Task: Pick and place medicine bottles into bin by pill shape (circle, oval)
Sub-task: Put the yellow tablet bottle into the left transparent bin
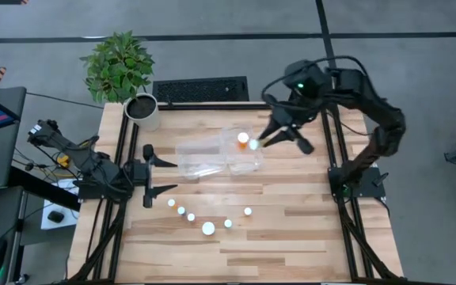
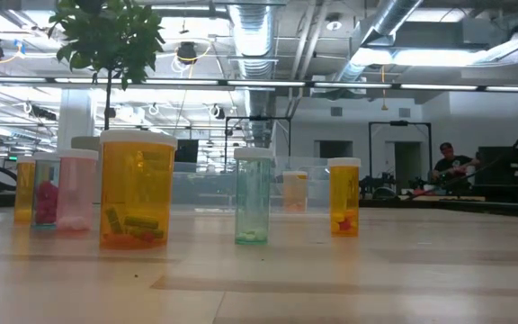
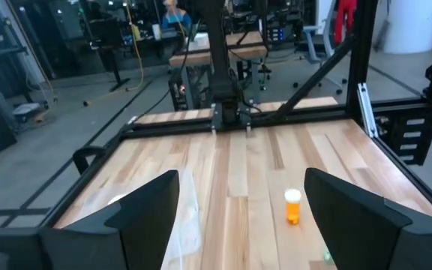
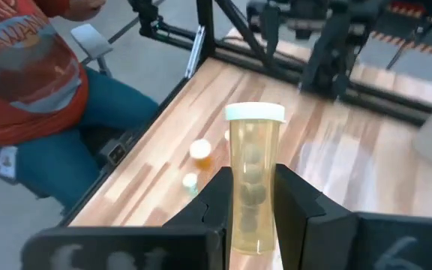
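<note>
The right claw [image 4: 250,196] is clamped on one upright white-capped orange translucent pill bottle [image 4: 253,187] above the clear two-compartment plastic bin [image 1: 216,154], six bottles stand on the wooden tabletop [image 1: 291,229], and the left claw [image 1: 158,169] waits apart.

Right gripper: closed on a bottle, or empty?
Closed on one: the right gripper clamps an upright white-capped bottle between its fingers, above the bin.
</note>
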### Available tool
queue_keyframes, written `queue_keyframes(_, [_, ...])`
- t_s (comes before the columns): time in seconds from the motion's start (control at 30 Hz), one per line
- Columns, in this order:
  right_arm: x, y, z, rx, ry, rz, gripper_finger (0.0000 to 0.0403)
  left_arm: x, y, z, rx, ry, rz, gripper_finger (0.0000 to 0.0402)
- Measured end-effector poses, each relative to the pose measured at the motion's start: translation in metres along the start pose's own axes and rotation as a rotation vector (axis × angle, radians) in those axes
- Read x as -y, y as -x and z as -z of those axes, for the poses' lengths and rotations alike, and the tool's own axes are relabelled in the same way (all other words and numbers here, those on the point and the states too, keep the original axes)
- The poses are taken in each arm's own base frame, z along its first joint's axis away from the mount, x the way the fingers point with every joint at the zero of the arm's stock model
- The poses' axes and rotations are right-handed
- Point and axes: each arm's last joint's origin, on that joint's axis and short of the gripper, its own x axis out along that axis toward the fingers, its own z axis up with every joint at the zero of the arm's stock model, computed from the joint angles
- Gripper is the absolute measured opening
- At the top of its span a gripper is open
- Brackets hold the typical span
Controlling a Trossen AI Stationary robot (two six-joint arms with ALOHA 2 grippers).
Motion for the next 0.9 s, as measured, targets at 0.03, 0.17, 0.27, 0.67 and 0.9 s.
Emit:
queue_keyframes(0.03, [-0.003, 0.003, 0.007, -0.005, -0.01, 0.003, 0.0076, 0.0, -0.001, 0.0, 0.004, -0.006, 0.0, 0.0283])
queue_keyframes(0.17, [-0.015, 0.01, 0.043, 0.023, -0.059, 0.043, 0.0076, 0.002, -0.003, -0.002, 0.02, -0.006, 0.002, 0.0283])
queue_keyframes(0.27, [-0.023, 0.006, 0.078, 0.115, -0.051, 0.104, 0.0076, 0.002, -0.003, -0.003, 0.026, 0.006, 0.0, 0.0283])
queue_keyframes(0.67, [-0.042, -0.067, 0.199, 0.81, 0.056, 0.381, 0.0076, 0.01, -0.022, -0.009, 0.101, 0.001, -0.028, 0.0283])
queue_keyframes(0.9, [-0.041, -0.105, 0.195, 0.928, 0.11, 0.333, 0.0085, 0.015, -0.066, 0.002, 0.098, -0.039, -0.007, 0.0283])
